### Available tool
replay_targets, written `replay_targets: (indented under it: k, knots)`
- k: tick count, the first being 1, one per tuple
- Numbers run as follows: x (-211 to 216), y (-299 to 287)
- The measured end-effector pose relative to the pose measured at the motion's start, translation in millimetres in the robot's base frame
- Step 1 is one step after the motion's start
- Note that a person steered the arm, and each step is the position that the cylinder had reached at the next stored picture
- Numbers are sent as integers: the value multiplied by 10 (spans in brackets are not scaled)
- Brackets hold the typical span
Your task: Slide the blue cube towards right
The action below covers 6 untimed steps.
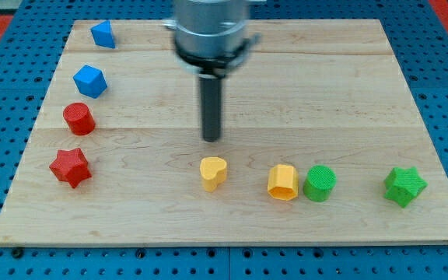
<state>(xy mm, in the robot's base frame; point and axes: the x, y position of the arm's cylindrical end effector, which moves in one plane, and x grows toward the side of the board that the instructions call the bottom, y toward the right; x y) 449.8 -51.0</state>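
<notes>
My tip [211, 138] rested on the board [325, 85] near the middle, a bare rod end with no jaws to open or close, touching no block. Just below it, apart from it, lay the yellow heart [213, 172]. Further toward the view's right along the same low row stood the yellow hexagon [283, 183], touching or all but touching the green cylinder [320, 183] beside it, and well apart at the far right the green star [404, 186].

The blue cube [103, 34] sat below the blue triangle in the view's top left corner of the board, well apart from my tip, up and to the left of it. It looked a plain, bright blue, small, turned so that one corner pointed at the camera (its faces showed slightly different shades). It touched nothing.

Below it down the left edge came the red cylinder [78, 118], then the red star [70, 166], each set apart from the next. The board was pale wood with long grain lines, lying on a blue perforated surface [6, 93].
</notes>
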Motion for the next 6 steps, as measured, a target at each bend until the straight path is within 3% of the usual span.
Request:
replay_targets:
  k: [1, 3, 4, 5, 6]
  knots:
    - [-427, -962]
    - [-661, -1579]
    - [-810, -2183]
    - [-1013, -2305]
    - [-1219, -1898]
